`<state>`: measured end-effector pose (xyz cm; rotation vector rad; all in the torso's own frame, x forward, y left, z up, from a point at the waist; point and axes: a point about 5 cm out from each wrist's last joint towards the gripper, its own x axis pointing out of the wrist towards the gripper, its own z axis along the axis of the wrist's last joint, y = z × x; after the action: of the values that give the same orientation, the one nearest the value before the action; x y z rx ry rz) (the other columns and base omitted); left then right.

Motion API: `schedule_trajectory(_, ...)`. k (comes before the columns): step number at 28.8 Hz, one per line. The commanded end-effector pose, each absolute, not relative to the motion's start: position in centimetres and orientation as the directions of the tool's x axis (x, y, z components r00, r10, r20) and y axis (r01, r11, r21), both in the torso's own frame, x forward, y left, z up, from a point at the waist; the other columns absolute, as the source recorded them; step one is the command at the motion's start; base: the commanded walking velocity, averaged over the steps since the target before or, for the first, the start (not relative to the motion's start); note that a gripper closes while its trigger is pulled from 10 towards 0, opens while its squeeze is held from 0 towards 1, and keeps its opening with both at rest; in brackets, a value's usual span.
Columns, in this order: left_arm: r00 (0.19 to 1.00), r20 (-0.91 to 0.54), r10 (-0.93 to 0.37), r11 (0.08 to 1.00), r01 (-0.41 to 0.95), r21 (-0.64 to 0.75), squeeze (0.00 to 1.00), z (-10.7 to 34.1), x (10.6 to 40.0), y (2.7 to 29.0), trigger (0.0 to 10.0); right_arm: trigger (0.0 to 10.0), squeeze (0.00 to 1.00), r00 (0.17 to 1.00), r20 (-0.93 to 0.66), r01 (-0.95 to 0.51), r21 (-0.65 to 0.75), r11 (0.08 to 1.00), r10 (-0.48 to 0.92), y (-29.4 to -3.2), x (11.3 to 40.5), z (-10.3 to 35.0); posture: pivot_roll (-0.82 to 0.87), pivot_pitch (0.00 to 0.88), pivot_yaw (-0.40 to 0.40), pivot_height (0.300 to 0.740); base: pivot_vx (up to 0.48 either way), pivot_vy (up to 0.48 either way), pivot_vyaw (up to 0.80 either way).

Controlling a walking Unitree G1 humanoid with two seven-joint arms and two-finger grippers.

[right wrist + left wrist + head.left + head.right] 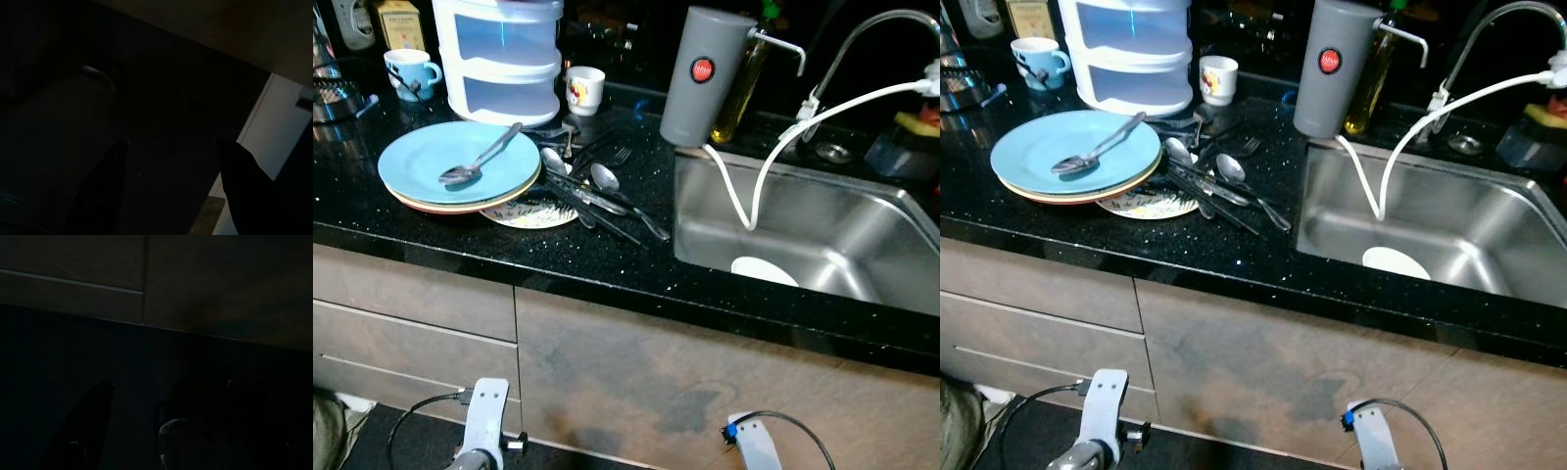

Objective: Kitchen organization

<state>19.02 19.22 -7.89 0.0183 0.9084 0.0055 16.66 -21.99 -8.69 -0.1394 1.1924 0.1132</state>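
A blue plate (458, 159) tops a stack of plates on the black counter (607, 264), and a spoon (478, 162) lies on it. Beside it is a patterned small plate (533, 212) and a loose pile of cutlery (597, 191). A white plate (764, 270) lies in the steel sink (862, 240). Both arms hang low in front of the cabinets, the left arm (487, 416) and the right arm (754, 443). In the dark wrist views my left gripper (171, 384) and right gripper (171, 143) are open, with nothing between the fingers.
At the back stand a white stacked drawer box (501, 59), a blue mug (411, 71), a small white cup (584, 89), a grey cylinder with a red button (700, 76), an oil bottle (744, 83) and the faucet (862, 49). White hoses (754, 186) drop into the sink.
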Motion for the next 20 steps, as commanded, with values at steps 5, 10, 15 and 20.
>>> schedule_trajectory(5,0.614,-0.789,0.005,1.0,0.007,0.012,0.0,-7.91,19.16,18.65,10.0,10.0,0.0,0.362,-0.932,-0.15,-0.067,0.986,-0.008,-22.78,16.42,-8.62,0.12,0.0,-0.113,0.74,0.0,0.0,-0.32)
schedule_trajectory(10,0.615,-0.789,0.005,1.0,0.01,0.014,0.0,-7.9,19.19,18.66,10.0,10.0,0.0,0.365,-0.931,-0.145,-0.061,0.987,-0.004,-22.75,16.44,-8.61,0.12,0.0,-0.112,0.74,0.0,0.0,0.0)
schedule_trajectory(15,0.615,-0.789,0.006,1.0,0.007,0.014,0.0,-7.93,19.11,18.65,10.0,10.0,0.0,0.364,-0.932,-0.147,-0.058,0.987,-0.001,-22.72,16.44,-8.62,0.12,0.0,-0.113,0.74,0.0,0.0,0.0)
schedule_trajectory(20,0.618,-0.786,0.019,1.0,-0.004,0.021,0.0,-7.92,19.1,18.76,10.0,10.0,0.0,0.364,-0.931,-0.148,-0.054,0.987,0.004,-22.68,16.48,-8.61,0.12,0.0,-0.114,0.74,0.0,0.0,0.0)
